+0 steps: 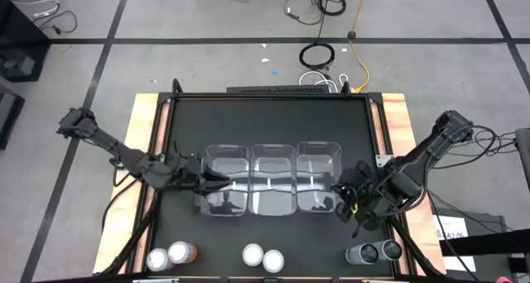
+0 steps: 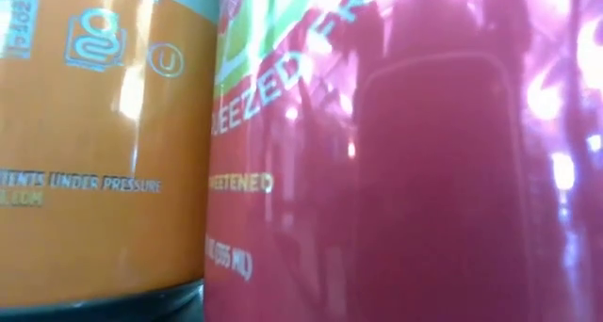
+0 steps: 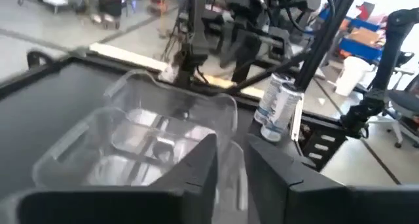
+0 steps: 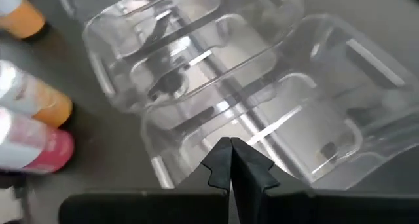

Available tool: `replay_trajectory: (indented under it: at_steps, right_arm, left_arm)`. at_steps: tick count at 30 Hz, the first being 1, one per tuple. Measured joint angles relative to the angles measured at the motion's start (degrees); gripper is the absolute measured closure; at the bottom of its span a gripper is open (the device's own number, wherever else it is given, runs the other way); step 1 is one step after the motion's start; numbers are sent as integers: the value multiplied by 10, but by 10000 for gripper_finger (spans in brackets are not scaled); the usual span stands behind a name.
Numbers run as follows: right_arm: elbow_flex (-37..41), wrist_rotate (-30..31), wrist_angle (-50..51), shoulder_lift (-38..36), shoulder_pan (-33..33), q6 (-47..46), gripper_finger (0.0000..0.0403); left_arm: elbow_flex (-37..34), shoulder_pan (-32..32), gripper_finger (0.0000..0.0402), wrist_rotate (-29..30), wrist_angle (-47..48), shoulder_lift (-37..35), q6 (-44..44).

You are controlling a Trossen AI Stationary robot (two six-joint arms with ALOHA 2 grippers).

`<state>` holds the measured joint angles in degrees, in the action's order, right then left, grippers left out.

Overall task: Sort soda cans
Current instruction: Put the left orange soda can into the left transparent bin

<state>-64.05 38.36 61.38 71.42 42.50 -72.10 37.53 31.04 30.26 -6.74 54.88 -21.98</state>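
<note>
Three clear bins [image 1: 272, 179] stand in a row mid-table. Six soda cans stand upright along the near edge: two orange ones [image 1: 170, 255], two red ones with white tops [image 1: 263, 257], two dark grey ones [image 1: 374, 251]. The low view is filled by an orange can [image 2: 94, 143] beside a red can [image 2: 405, 162]. My left gripper [image 1: 212, 177] is at the left bin's left wall. My right gripper [image 1: 341, 197] is shut at the right bin's near right corner. My left gripper reaches past the left wall of the left bin with its two fingers open, coming level from the table's left. The bin sits on the table. My right gripper's shut fingertips [image 4: 230, 152] lie over the right bin's rim [image 4: 196, 175]; I cannot tell whether they touch it.
The black table top has a raised frame [image 1: 273, 95] along its far edge and wooden side strips [image 1: 142, 151]. The grey cans [image 3: 278, 106] stand beyond the bins in the left wrist view. Bare mat lies between the bins and the cans.
</note>
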Motion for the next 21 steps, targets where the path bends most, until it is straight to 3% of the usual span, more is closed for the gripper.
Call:
replay_trajectory:
  at_steps: [4,7,10,16,21]
  right_arm:
    - [18,47,40,0,0,-49,403]
    - [52,55,15,-2,0,-58,403]
    - [96,50,-115,-15,0,12,403]
    - [177,-4,-461,-46,-4,256,403]
    - [182,-5,-491,-49,-5,287,403]
  left_arm:
    - [63,41,381,18,72,31,-63]
    - [96,63,392,23,86,50,-76]
    - [110,76,386,29,86,63,-72]
    - [113,82,384,24,84,73,-77]
    - [113,82,384,18,75,74,-77]
